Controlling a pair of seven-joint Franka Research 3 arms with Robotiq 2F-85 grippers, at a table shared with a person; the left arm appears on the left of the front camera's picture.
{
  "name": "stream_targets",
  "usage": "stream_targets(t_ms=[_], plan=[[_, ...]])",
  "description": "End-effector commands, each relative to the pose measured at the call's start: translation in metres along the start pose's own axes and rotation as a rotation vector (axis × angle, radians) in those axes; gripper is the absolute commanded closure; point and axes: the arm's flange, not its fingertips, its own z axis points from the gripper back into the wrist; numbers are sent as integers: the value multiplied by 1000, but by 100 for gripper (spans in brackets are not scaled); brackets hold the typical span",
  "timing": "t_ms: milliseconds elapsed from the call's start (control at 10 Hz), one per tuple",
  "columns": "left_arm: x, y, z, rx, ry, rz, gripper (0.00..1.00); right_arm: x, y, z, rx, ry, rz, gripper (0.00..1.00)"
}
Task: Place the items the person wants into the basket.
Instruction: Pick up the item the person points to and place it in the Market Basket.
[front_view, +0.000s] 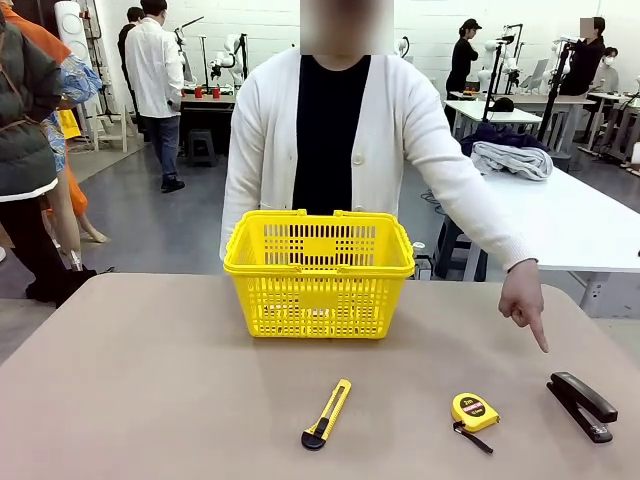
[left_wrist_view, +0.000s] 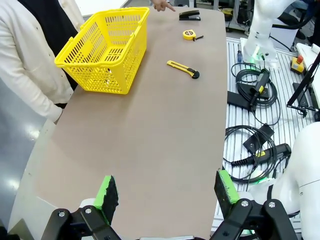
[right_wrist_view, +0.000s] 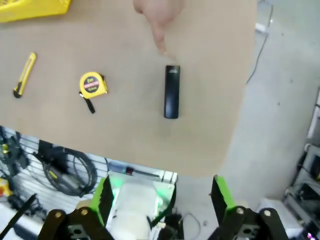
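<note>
**Right wrist view.** My right gripper (right_wrist_view: 161, 195) hangs off the table's near edge, green pads spread wide with nothing between them. The black stapler (right_wrist_view: 171, 91) lies flat on the table straight ahead of the gap, its long axis in line with the fingers. The person's hand (right_wrist_view: 159, 20) points down at its far end, so I take it as the wanted item. The tape measure (right_wrist_view: 91, 86) and utility knife (right_wrist_view: 24, 75) lie to the left of the fingers, and the basket (right_wrist_view: 35, 7) lies beyond them on that side.

**Left wrist view.** My left gripper (left_wrist_view: 166, 190) is likewise spread and empty, with the stapler far ahead at the table's opposite end.

**Handling (my judgement).** The stapler should be rigid, dense for its size and smooth-skinned. Its hinged top arm may give under pressure from above. I would pinch its two long flanks near mid-length, where the weight should balance. The pads' spread already runs across that narrow width.
</note>
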Motion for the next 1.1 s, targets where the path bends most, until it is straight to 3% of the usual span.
stream_targets(t_ms=[0, 400, 1000], plan=[[0, 1, 2, -1, -22, -21, 0, 20, -5, -25, -9, -20, 3, 0], [0, 1, 2, -1, -22, -21, 0, 49, -12, -125, 0, -40, 21, 0], [0, 1, 2, -1, -22, -21, 0, 56, -7, -193, 57, 70, 32, 0]])
